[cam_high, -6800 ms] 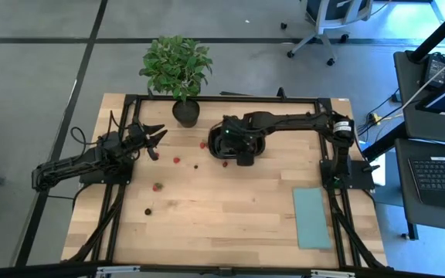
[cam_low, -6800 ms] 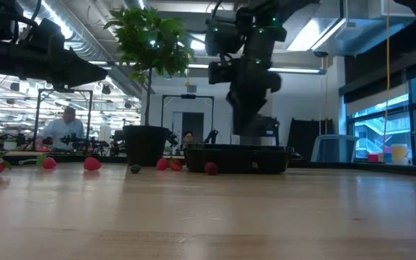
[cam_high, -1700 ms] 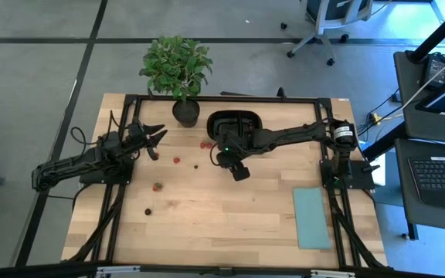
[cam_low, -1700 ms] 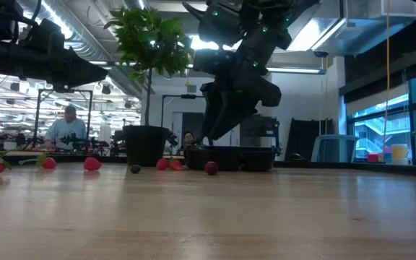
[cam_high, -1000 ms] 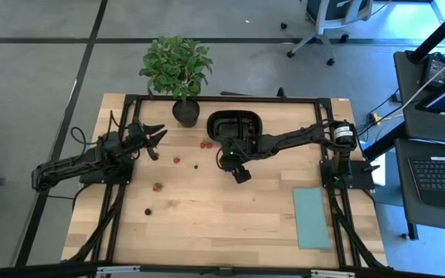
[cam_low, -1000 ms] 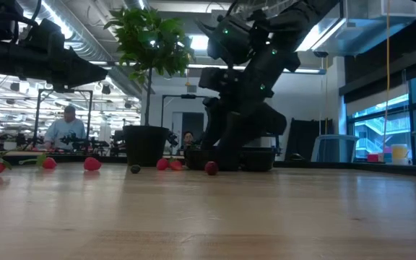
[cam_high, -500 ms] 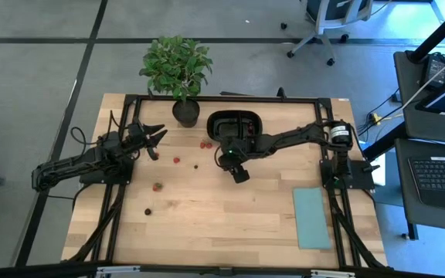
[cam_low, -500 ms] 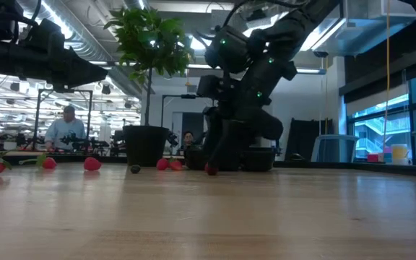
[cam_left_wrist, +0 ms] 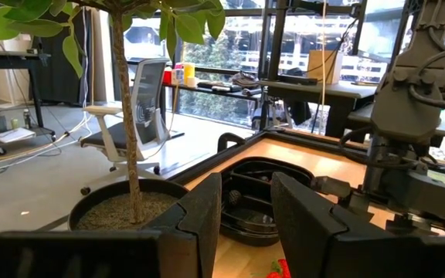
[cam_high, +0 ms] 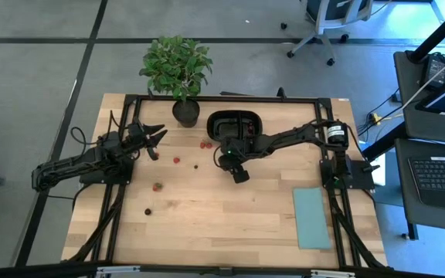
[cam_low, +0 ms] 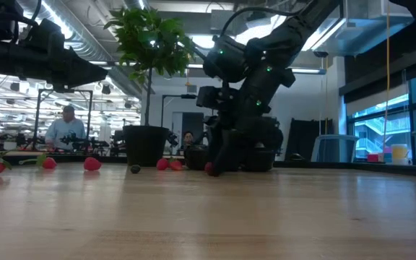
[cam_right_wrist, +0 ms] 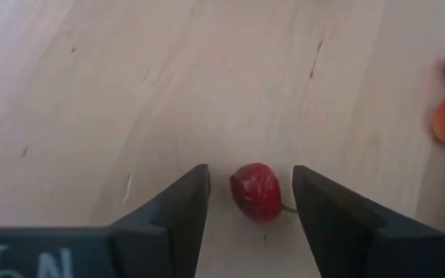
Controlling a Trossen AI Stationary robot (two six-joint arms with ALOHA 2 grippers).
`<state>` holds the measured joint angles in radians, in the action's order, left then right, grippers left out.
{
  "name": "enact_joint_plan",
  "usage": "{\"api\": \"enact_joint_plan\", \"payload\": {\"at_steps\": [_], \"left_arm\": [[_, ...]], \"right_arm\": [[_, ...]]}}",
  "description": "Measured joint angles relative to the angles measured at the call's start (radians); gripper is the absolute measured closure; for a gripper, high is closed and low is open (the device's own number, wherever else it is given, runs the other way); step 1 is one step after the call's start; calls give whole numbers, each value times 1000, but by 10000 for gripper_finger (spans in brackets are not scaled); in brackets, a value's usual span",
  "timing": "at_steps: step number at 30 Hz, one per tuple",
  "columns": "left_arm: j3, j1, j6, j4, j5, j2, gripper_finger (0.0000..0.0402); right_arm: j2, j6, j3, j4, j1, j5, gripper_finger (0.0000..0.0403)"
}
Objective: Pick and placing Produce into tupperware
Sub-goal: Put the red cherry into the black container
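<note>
right pincer [cam_right_wrist: 249,197] open astride red berry [cam_right_wrist: 256,191], on table [cam_right_wrist: 130,93]

Workshop room around a pale wooden table [cam_high: 230,220].
Grey floor [cam_high: 45,69] crossed by dark lines surrounds the table; a white wheeled office chair [cam_high: 327,19] stands beyond its far edge and a desk with a laptop [cam_high: 443,174] sits to one side. Across the room, a person [cam_low: 65,130] sits at a bench under ceiling ducts and strip lights, and tall windows [cam_low: 378,123] show daylight.
</note>
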<state>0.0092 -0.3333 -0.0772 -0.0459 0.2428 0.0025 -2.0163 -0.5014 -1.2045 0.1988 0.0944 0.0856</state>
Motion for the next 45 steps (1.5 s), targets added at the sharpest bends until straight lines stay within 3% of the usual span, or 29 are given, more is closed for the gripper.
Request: {"api": "enact_joint_plan", "payload": {"at_steps": [20, 27, 34, 45], "left_arm": [[0, 0, -1, 0, 0, 0, 292], [0, 0, -2, 0, -1, 0, 292], [0, 0, -1, 0, -1, 4, 292], [0, 0, 0, 0, -1, 4, 292]], "right_arm": [[11, 2, -8, 56, 0, -11, 336], [79, 21, -99, 247, 23, -13, 337], [182, 56, -155, 433, 135, -11, 337], [175, 143, -155, 464, 359, -8, 336]]}}
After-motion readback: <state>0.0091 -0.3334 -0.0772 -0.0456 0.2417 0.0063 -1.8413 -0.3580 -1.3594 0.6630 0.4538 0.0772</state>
